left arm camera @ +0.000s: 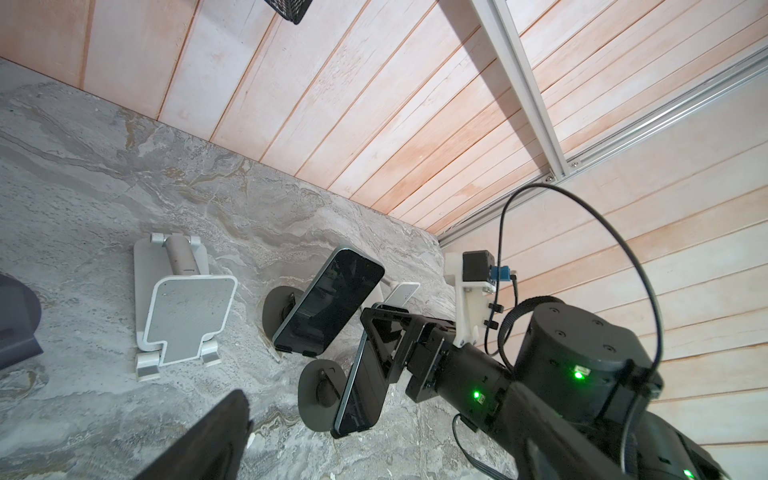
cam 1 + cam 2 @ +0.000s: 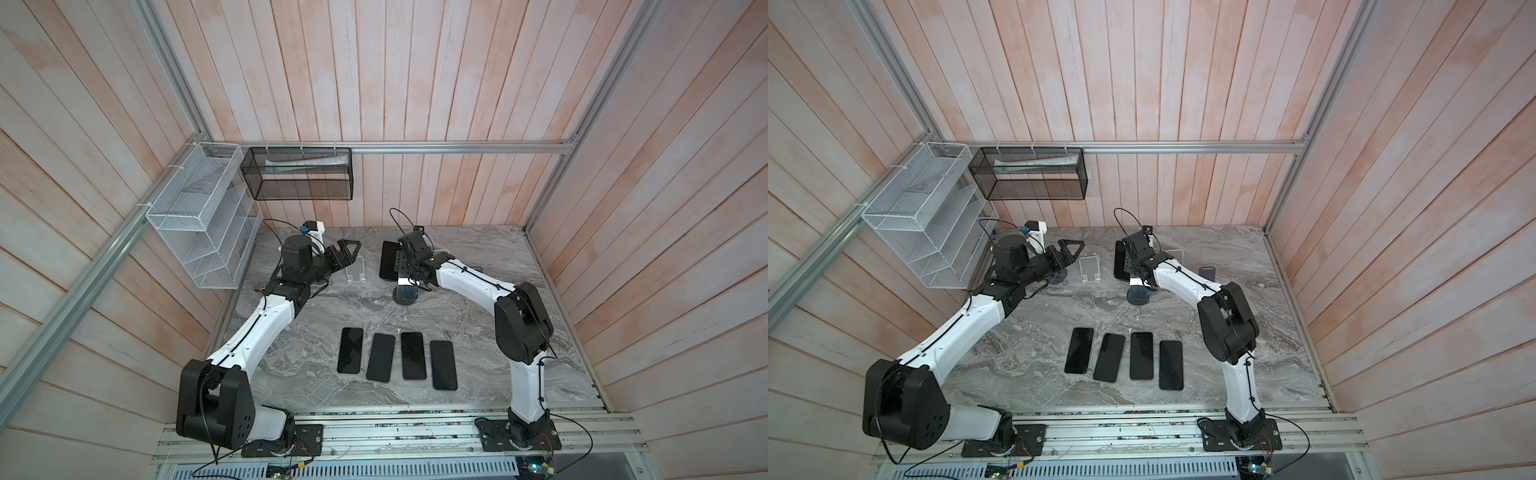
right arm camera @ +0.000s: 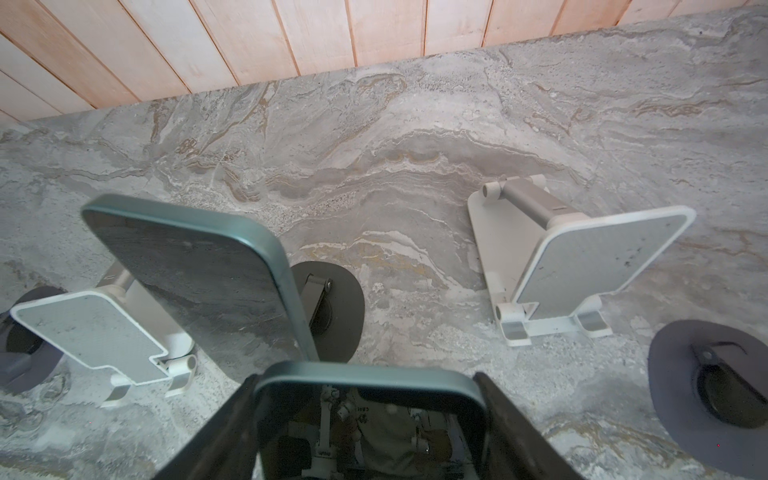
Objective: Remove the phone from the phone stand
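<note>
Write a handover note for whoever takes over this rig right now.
Left tool: open, holding nothing, beside an empty white stand.
Right tool: closed on the near phone, which is not yet lifted off its dark stand.
Done: four phones lie flat at the front.
Left: lift this one out, then probably the far phone.

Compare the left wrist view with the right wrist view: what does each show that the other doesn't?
Only left wrist: the right arm from outside, the right tool gripping the front phone side-on. Only right wrist: that phone's top edge between the tool's fingers, plus a bare dark stand. Both: the rear phone on the rear stand, and an empty white stand.
</note>
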### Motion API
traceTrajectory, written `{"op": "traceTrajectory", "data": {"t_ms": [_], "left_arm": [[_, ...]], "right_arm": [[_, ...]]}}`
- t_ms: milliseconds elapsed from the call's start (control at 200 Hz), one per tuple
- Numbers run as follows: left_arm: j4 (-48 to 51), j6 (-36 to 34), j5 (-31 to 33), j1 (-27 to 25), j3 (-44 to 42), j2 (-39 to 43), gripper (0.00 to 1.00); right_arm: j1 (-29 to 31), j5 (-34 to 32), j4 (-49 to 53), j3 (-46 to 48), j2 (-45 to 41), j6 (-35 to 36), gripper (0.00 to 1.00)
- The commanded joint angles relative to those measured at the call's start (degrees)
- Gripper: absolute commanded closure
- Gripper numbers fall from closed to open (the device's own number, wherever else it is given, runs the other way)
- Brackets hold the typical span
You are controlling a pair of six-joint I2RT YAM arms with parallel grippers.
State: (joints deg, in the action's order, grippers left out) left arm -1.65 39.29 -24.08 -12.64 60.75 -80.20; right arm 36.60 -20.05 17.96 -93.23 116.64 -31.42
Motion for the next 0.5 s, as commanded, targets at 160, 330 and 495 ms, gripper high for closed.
{"op": "traceTrajectory", "data": {"t_ms": [160,330,495], "left_arm": [[-2.13,0.26,-1.41,0.41,-0.61,0.13,0.03],[-2.61,0.35,-1.68,0.44,-0.77,0.16,0.03],[-3.3,0.42,-2.0,0.49,-1.07,0.42,0.03]], "right_arm": [[0.06,0.8,-0.23,2.66,-4.68,0.83,0.4],[0.13,1.19,-0.37,2.96,-6.04,1.7,0.4],[0.1,1.93,-0.82,4.01,-7.71,2.47,0.41]]}}
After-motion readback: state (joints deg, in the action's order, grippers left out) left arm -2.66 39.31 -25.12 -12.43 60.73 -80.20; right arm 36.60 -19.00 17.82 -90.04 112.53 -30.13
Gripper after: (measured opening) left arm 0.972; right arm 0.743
